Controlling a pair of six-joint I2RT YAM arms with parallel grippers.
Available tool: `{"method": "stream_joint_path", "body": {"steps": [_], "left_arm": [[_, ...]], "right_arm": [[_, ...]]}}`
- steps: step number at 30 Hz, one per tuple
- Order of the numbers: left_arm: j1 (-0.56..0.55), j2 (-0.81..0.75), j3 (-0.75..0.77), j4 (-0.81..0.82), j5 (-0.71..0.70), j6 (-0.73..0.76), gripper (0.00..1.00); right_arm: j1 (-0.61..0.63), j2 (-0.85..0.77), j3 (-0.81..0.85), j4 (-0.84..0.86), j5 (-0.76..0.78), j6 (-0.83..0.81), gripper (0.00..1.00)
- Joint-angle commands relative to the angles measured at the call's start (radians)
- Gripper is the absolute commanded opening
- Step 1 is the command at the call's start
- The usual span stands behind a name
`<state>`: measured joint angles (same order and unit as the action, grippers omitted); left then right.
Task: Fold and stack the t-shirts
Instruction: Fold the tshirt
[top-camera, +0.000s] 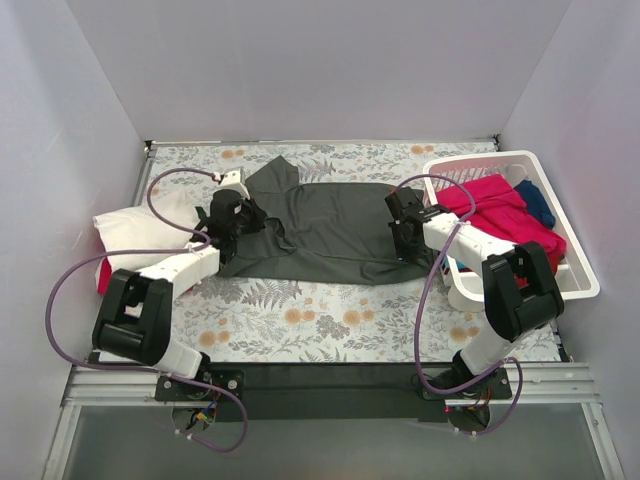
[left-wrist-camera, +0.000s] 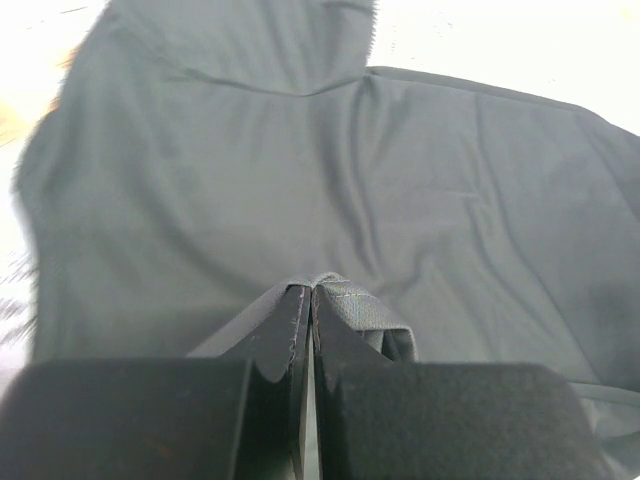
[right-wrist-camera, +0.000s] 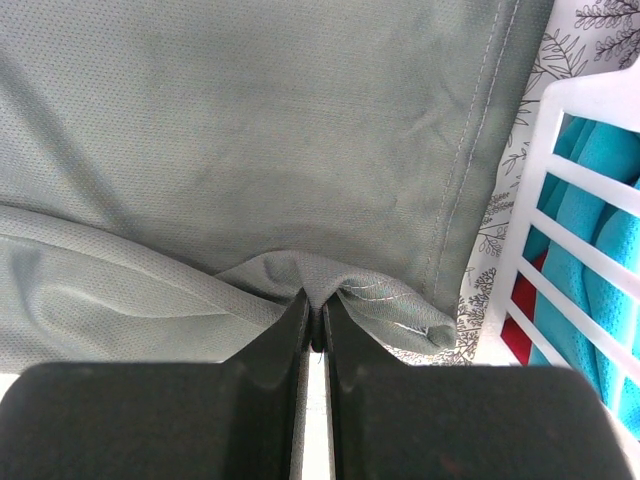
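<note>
The dark grey t-shirt (top-camera: 330, 225) lies spread across the middle of the floral table, with a sleeve pointing to the back left. My left gripper (top-camera: 236, 222) is shut on the shirt's left edge; the wrist view shows the hem (left-wrist-camera: 350, 300) pinched over the closed fingertips. My right gripper (top-camera: 408, 226) is shut on the shirt's right edge; the wrist view shows a fold of cloth (right-wrist-camera: 330, 280) pinched between the fingers. A white t-shirt (top-camera: 135, 232) lies folded at the left on something red. Magenta (top-camera: 490, 205), navy (top-camera: 540, 200) and teal (right-wrist-camera: 600, 200) shirts lie in the basket.
A white slatted plastic basket (top-camera: 575, 285) stands at the right edge, close to my right arm; its wall (right-wrist-camera: 570, 160) shows in the right wrist view. White walls enclose the table on three sides. The floral cloth (top-camera: 320, 320) shows in front of the shirt.
</note>
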<state>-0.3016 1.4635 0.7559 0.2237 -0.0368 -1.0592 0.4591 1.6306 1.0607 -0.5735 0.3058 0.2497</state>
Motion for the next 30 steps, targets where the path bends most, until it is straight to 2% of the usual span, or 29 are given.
{"method": "stream_joint_path", "body": {"steps": [1, 3, 6, 8, 12, 18, 22, 30], "left_arm": [[0.004, 0.058, 0.063, 0.069, 0.115, 0.056, 0.00], [0.007, 0.093, 0.098, 0.074, 0.121, 0.061, 0.02], [0.007, 0.144, 0.140, 0.033, 0.095, 0.061, 0.31], [0.007, 0.133, 0.142, 0.029, 0.071, 0.057, 0.50], [0.007, 0.071, 0.126, 0.022, 0.012, 0.053, 0.69], [-0.007, -0.054, 0.016, 0.039, 0.035, -0.028, 0.75], [-0.027, -0.110, -0.101, 0.095, 0.126, -0.109, 0.75], [-0.041, -0.094, -0.242, 0.173, 0.143, -0.202, 0.75]], "right_arm": [[-0.004, -0.015, 0.028, 0.009, -0.013, -0.010, 0.02], [-0.004, -0.018, 0.028, 0.008, -0.019, -0.010, 0.05], [-0.004, -0.037, 0.028, 0.009, -0.027, -0.009, 0.10], [-0.002, -0.054, 0.027, 0.014, -0.036, -0.015, 0.20], [0.001, -0.112, 0.028, 0.026, -0.060, -0.026, 0.40], [0.012, -0.213, -0.007, 0.046, -0.092, -0.026, 0.53], [0.012, -0.242, -0.053, 0.067, -0.111, -0.020, 0.54], [0.012, -0.198, -0.097, 0.106, -0.077, -0.012, 0.52]]}}
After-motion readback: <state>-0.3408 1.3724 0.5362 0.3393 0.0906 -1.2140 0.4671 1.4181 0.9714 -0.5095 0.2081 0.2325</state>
